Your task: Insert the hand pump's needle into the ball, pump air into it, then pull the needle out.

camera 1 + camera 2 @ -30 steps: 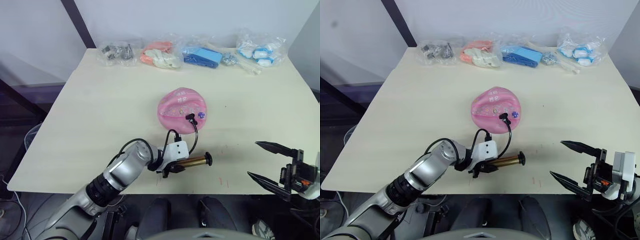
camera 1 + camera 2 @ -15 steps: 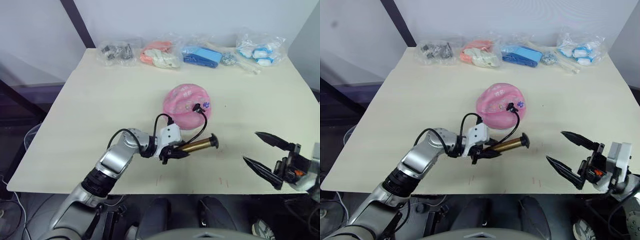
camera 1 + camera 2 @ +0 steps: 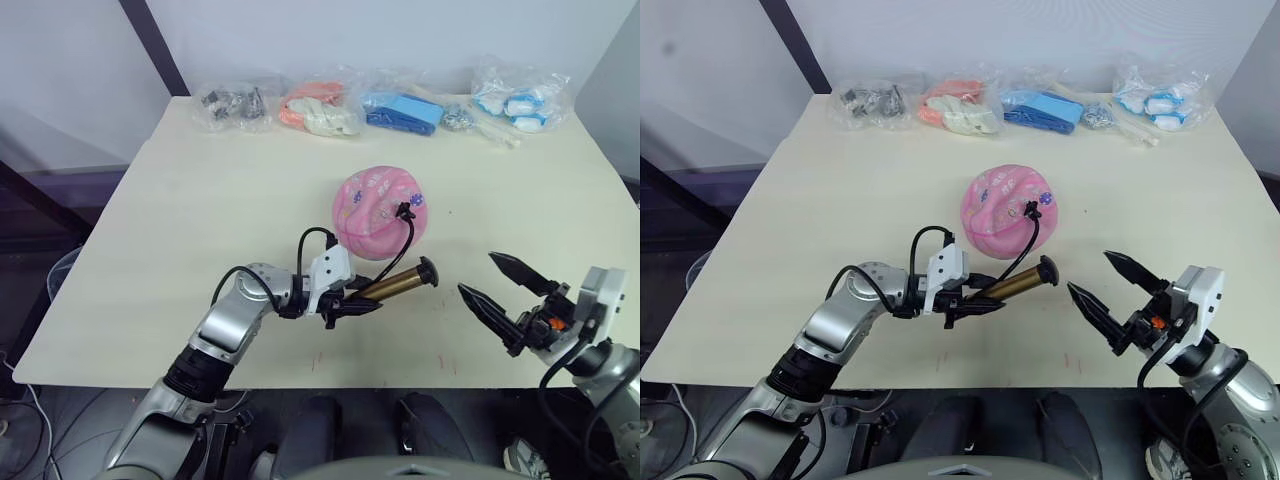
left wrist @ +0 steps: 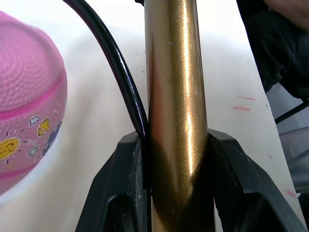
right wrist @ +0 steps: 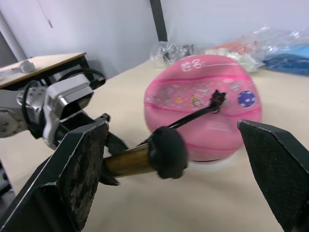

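Note:
The pink ball rests mid-table with the needle's black fitting stuck into its top right side. A thin black hose curves from there down to the hand pump, a bronze barrel tilted up to the right and ending in a black handle. My left gripper is shut on the barrel's lower end; in the left wrist view its fingers clamp the barrel. Just right of the handle my right gripper is open, its fingers not yet around the handle.
Several clear bags lie along the table's far edge: dark parts, orange and white items, blue items, blue-white items. The table's near edge runs just below both grippers.
My left gripper has carried the pump toward the ball and tilted its handle end up. The ball has shifted right. The right gripper has moved left, close to the handle.

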Available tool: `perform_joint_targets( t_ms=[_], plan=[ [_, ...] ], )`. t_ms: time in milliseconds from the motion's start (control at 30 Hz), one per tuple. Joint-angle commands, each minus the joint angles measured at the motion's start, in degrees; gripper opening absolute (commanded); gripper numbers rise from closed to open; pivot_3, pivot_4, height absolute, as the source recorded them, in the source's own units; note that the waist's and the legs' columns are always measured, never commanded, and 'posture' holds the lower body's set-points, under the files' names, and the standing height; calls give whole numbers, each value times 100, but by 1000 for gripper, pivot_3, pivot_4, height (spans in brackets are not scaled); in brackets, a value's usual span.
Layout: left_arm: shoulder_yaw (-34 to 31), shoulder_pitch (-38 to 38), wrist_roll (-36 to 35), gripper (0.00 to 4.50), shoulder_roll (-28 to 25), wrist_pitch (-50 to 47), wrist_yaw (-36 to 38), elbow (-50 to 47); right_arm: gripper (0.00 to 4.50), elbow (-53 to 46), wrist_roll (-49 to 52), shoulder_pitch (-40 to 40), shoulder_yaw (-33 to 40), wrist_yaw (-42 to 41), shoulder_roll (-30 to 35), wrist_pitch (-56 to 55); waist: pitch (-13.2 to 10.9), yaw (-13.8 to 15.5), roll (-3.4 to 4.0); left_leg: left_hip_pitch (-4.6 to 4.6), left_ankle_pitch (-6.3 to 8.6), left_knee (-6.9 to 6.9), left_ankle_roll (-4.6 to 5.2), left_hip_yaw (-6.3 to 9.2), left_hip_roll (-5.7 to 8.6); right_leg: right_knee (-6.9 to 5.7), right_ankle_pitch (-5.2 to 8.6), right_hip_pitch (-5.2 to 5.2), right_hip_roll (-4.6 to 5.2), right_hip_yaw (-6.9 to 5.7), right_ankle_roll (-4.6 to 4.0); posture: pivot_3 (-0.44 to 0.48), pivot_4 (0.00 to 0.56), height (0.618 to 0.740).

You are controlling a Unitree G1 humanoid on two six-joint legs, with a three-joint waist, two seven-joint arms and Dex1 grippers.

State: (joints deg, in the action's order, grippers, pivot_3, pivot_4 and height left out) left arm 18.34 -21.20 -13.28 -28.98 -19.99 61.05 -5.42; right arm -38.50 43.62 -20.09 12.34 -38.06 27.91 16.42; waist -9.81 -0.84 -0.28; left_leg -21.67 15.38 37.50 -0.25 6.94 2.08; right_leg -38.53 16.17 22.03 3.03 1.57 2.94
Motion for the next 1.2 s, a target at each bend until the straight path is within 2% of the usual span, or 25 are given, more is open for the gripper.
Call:
perform_joint_targets(
  t_ms=[33,167,400,533,733,1200],
  plan=[
    [-283,98,-231,1356,100,306,-20,-89,4500,-234,43,-54,-72,83,-44,27,0,4,0,0,0,0,0,0,0,0,0,0,0,0,0,0,150,740],
    [-326,319,-244,1356,214,658,33,5,4500,-362,503,-23,-261,636,-311,438,0,-1,0,1,0,0,0,1,-1,-1,0,1,1,1,0,0,150,740],
    [-305,435,-222,1356,411,848,-82,82,4500,-422,2113,363,-504,2278,-1061,1166,1,-4,0,0,0,0,0,1,-2,-1,0,3,2,3,-1,0,150,740],
    [-297,467,-225,1356,482,798,-139,55,4500,-260,2474,554,-717,2926,-1351,1372,1,-3,0,-2,0,-1,0,0,-2,-2,0,5,2,4,-1,0,150,740],
    [-304,470,-257,1356,542,683,-232,-6,4500,1,2471,804,-851,3314,-1610,1397,1,-17,1,-5,0,-1,1,-3,-1,-8,0,14,-2,6,-1,0,150,740],
    [-270,480,-278,1356,631,464,-353,-122,4500,199,2240,1016,-955,3239,-1883,1348,2,-23,1,-8,0,-1,1,-13,-1,-24,0,30,-4,15,-1,0,150,740]
  ],
)
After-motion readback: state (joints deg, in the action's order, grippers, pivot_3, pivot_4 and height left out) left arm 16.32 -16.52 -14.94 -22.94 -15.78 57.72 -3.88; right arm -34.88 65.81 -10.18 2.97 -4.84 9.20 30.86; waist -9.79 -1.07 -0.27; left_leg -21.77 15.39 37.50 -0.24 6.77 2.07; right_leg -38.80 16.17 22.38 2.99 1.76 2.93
